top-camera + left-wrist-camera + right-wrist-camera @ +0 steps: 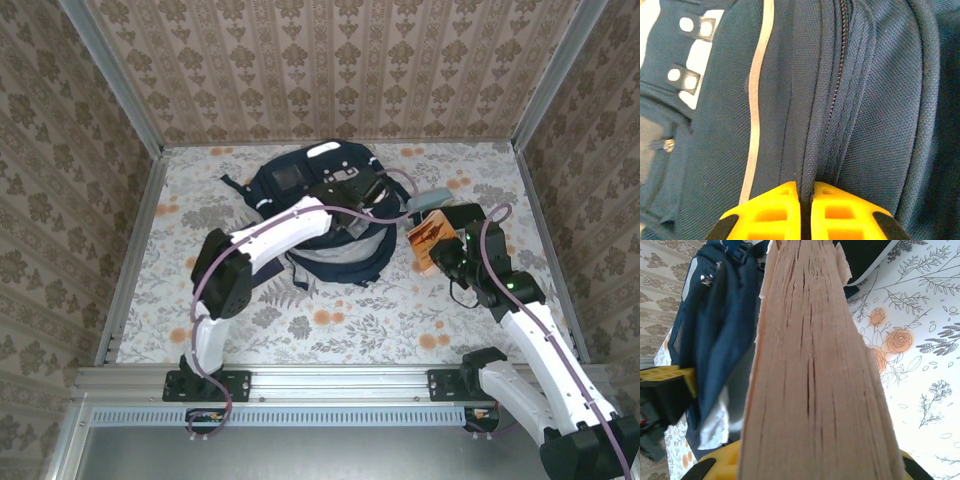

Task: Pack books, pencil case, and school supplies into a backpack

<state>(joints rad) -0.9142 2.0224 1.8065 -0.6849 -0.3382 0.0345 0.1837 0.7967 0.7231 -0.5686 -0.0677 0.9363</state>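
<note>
1. The backpack (290,185) lies at the far middle of the flowered table (380,320).
2. The left gripper (806,192) is pinched closed on a fold of backpack fabric just beside the zipper (837,75).
3. The right gripper (447,256) clamps the orange-brown book (430,240) just right of the backpack, with the page edges facing the wrist camera.
</note>
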